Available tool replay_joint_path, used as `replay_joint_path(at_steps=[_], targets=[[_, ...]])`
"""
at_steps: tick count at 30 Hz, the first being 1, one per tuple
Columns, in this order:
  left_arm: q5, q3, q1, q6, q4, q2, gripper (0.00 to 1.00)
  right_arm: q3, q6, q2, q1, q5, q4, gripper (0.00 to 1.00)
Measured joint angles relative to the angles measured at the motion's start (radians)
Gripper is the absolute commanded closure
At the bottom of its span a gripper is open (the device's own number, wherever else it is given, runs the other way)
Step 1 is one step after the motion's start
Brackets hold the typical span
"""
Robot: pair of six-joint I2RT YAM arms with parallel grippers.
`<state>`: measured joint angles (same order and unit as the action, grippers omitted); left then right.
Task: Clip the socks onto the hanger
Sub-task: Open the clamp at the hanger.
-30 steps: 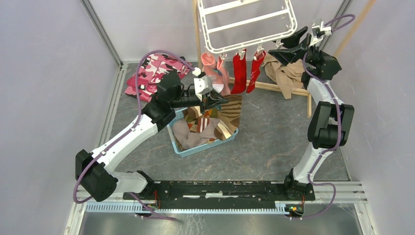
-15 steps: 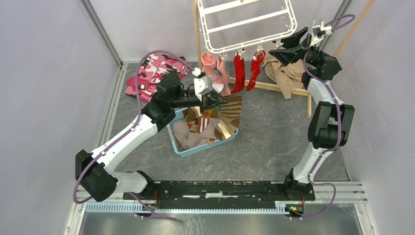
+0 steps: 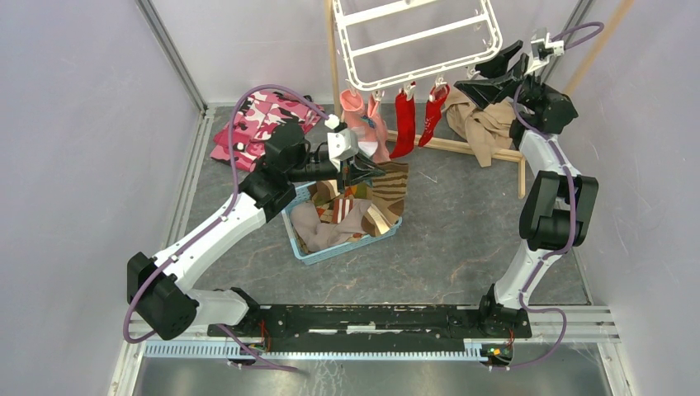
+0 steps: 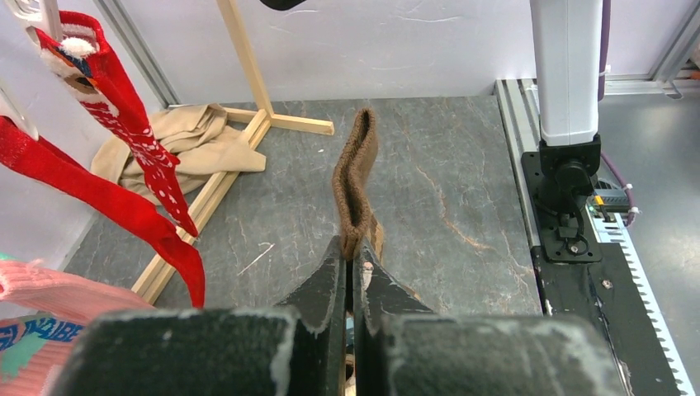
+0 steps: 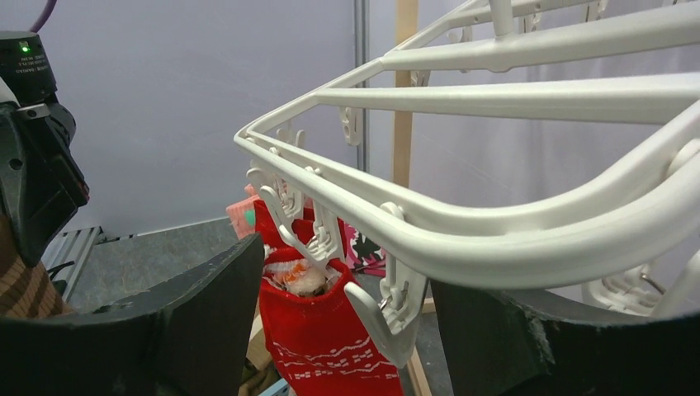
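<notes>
A: Logging the hanger (image 5: 512, 247) first, hanging above the table's far edge. Finding the right gripper (image 3: 495, 71) at its near right corner, jaws gaping wide around the rim and one peg (image 5: 394, 330), not pinching either.
B: Confirming. Noting the pink camouflage garment (image 3: 256, 124) lying in the far left corner, the tan cloth (image 3: 487, 124) bunched toward the far right corner.
A: Marking the blue basket (image 3: 342, 247) sitting mid-table, loose socks (image 3: 330, 223) heaped inside.
B: Counting the clipped ones: two red socks (image 3: 404, 124) and two pink socks (image 3: 363, 120) dangling from the hanger's near rim.
A: Ending on the left gripper (image 4: 350, 256), hovering over the basket, jaws pressing together on the brown sock (image 4: 357, 177), cuff sticking up.
</notes>
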<state>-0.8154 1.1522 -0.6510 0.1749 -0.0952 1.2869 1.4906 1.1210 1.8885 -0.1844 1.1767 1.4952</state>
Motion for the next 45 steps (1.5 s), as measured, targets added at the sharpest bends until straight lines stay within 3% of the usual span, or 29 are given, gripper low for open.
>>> replay_joint_path(at_steps=[9, 19, 38, 45], targets=[[0.000, 0.001, 0.000, 0.000, 0.015, 0.000, 0.98, 0.035, 0.009, 0.012, 0.000, -0.011, 0.000, 0.24], [-0.006, 0.018, 0.000, 0.000, 0.019, 0.005, 0.98, 0.039, 0.035, 0.019, -0.002, -0.008, 0.000, 0.36], [-0.008, 0.020, 0.000, 0.000, 0.019, 0.013, 0.98, 0.039, 0.061, 0.019, -0.006, 0.001, 0.000, 0.85], [-0.007, 0.037, 0.000, -0.005, 0.007, 0.038, 0.98, 0.037, 0.058, 0.017, -0.006, 0.001, 0.000, 0.94]])
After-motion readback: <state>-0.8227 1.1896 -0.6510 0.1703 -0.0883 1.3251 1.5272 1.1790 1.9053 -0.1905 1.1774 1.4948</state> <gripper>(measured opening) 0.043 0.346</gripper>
